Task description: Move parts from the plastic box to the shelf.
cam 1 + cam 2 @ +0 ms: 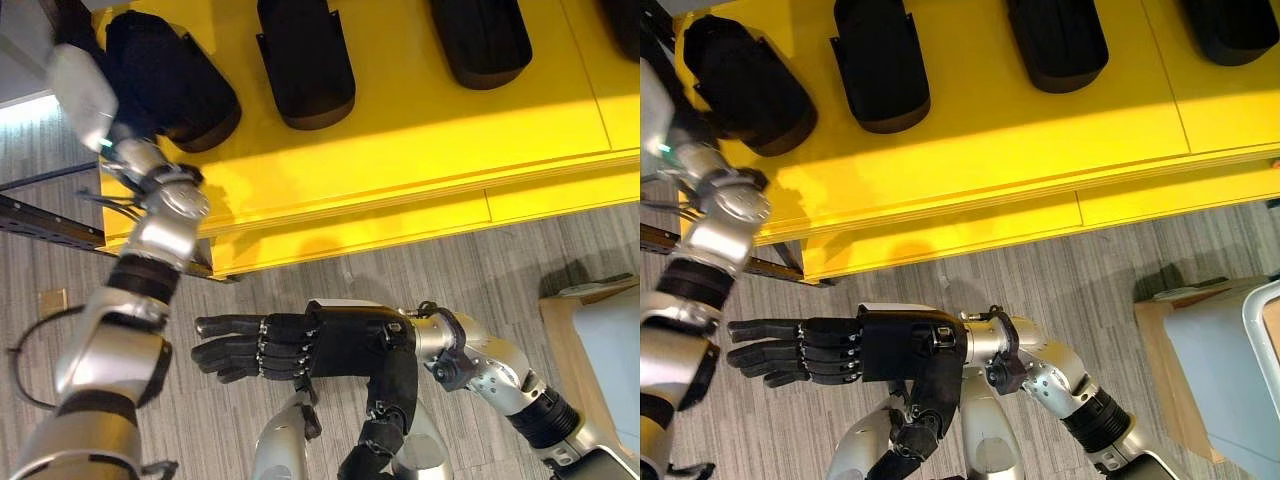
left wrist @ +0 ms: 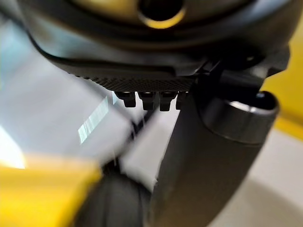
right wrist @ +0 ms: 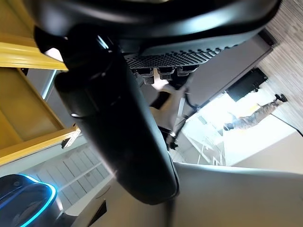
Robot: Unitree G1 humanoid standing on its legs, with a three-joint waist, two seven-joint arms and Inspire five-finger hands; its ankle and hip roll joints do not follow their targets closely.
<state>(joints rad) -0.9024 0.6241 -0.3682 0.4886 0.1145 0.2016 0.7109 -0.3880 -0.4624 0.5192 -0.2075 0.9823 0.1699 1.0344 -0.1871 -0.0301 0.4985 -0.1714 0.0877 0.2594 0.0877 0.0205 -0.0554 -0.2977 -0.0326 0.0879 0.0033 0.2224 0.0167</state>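
Black moulded parts lie in a row along the yellow shelf, rounded ends toward the robot: one at eleven o'clock in the head view, a second at twelve, a third at one, and the edge of a fourth at the top right corner. They sit evenly spaced and well apart, which suggests each was set down in its own slot on the shelf top.

The left hand is raised to the far-left part, just beside or touching it; its fingers are spread open, not gripping. The left wrist view offers the thumb, the underside of the hand with a row of fingertips, and a blur of yellow and black.

The right hand hangs low at six o'clock over the grey floor, fingers straight and pressed together, holding nothing, seemingly parked clear of the shelf edge.

At four o'clock, the corner of a pale plastic box rests on a wooden stand, probably the source of the parts.
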